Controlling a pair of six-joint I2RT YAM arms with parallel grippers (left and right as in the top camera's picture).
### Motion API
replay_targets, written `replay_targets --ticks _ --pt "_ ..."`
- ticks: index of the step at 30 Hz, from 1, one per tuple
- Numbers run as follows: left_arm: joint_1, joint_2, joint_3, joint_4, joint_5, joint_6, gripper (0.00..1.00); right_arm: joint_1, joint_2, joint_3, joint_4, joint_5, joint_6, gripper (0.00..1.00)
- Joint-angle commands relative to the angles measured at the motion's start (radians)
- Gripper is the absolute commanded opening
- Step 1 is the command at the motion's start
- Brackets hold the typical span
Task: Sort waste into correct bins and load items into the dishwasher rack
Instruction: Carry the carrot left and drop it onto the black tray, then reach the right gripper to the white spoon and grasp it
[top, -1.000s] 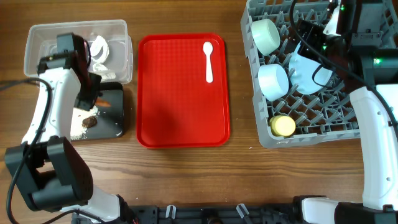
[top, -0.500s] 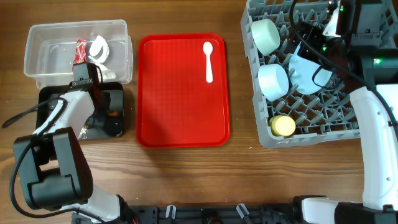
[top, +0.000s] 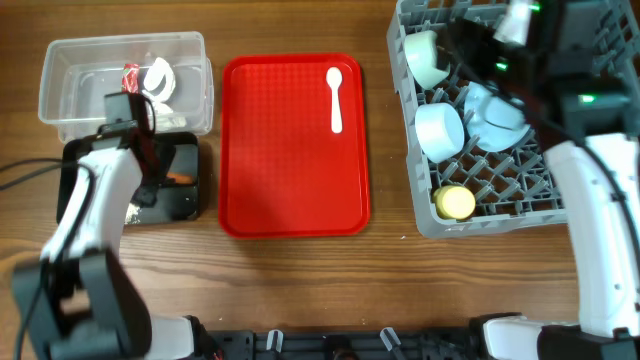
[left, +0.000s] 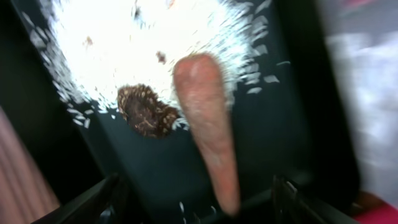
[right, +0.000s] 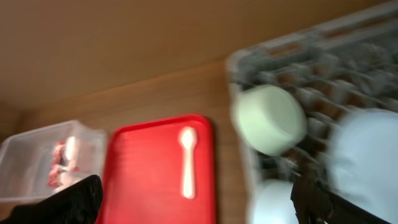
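1. Fingers (right: 71, 199) of the right gripper (right: 196, 199) stand wide apart with nothing between them. The left gripper (left: 196, 198) is less wide, still opening, and is also empty.
2. With both grippers well apart from it, the white spoon (top: 335, 98) lies alone on the red tray (top: 290, 190). It looks like the last item to load. Because it is thin and flat, closing fingers could skid it along the tray or nip only an edge and flick it away.
3. Lowered into the dishwasher rack (top: 500, 222), the spoon might drop through the grid. It might also knock the bowls (top: 440, 130), plate (top: 495, 110) or yellow cup (top: 456, 203).
4. Below the left gripper, the black bin (top: 185, 205) holds the carrot (left: 208, 124), brown lump (left: 144, 111) and crumbs (left: 124, 37). Catching the bin's rim on the way out could spill them.
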Motion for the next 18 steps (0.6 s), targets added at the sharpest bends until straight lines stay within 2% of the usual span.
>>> replay_targets --ticks 1,3,5,8,10,13,18 --pt "0.002 -0.156 0.029 -0.021 0.008 0.204 0.82 0.149 0.085 0.000 0.066 0.074 0.031 0.99" --pt "0.000 -0.221 0.029 -0.019 0.037 0.295 0.95 0.208 0.148 0.000 0.116 0.105 0.031 0.99" --pt "0.000 -0.279 0.029 -0.010 0.076 0.384 1.00 0.251 0.221 0.000 0.169 0.132 0.040 0.99" --pt "0.000 -0.343 0.029 0.017 0.173 0.526 1.00 0.283 0.348 0.000 0.269 0.145 0.077 0.98" --pt "0.000 -0.361 0.029 0.024 0.244 0.580 1.00 0.285 0.426 0.000 0.340 0.146 0.101 0.95" --pt "0.000 -0.356 0.026 0.023 0.339 0.620 1.00 0.285 0.525 0.000 0.432 0.146 0.094 0.92" --pt "0.000 -0.315 0.025 0.005 0.384 0.618 1.00 0.284 0.626 0.000 0.494 0.178 0.071 0.90"
